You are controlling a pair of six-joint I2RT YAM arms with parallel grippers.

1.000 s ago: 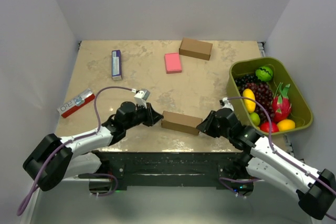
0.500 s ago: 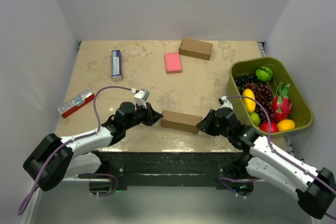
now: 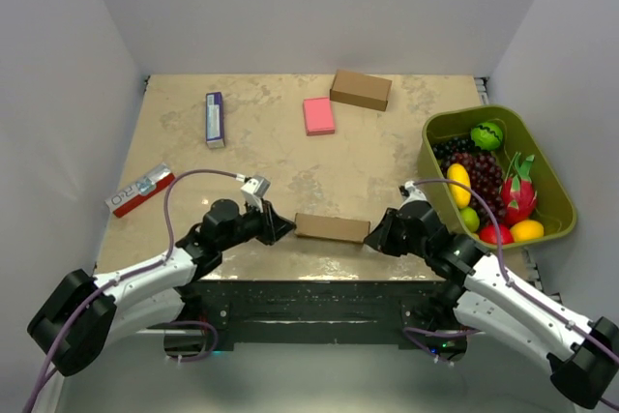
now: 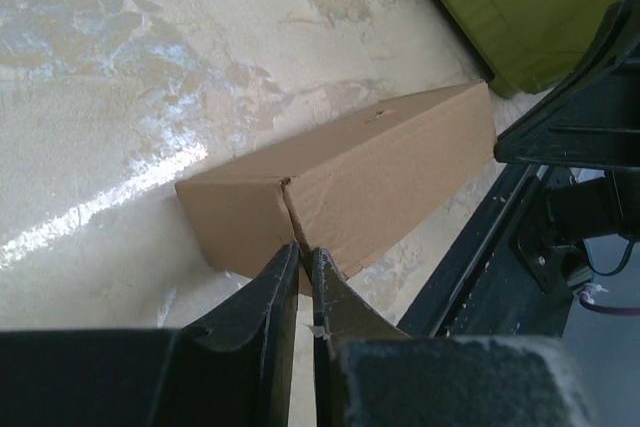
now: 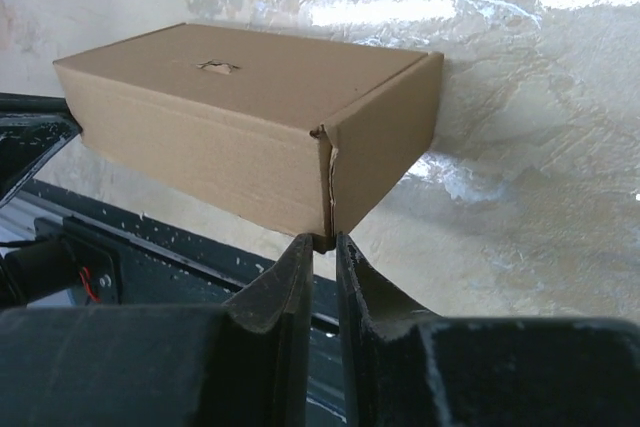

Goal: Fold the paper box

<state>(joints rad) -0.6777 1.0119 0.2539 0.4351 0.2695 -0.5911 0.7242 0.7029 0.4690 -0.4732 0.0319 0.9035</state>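
Note:
The paper box [image 3: 332,227] is a closed brown carton held tipped up near the table's front edge, between my two grippers. My left gripper [image 3: 280,229] is shut, with its tips touching the box's left end. In the left wrist view the fingertips [image 4: 303,250] meet at the lower corner of the box [image 4: 350,182]. My right gripper [image 3: 372,237] is shut at the box's right end. In the right wrist view its tips [image 5: 322,240] touch the bottom corner of the box [image 5: 240,117], whose top has a small hole.
A ready-made brown box [image 3: 361,90] and a pink block [image 3: 318,115] lie at the back. A blue-white carton [image 3: 215,119] and a red-white pack [image 3: 141,190] lie at the left. A green bin [image 3: 432,157] of fruit stands at the right. The table's front edge [image 3: 329,276] is close in front of the box.
The paper box has moved toward the front edge and turned parallel to it. My left gripper has drawn back a little; my right gripper shifted slightly.

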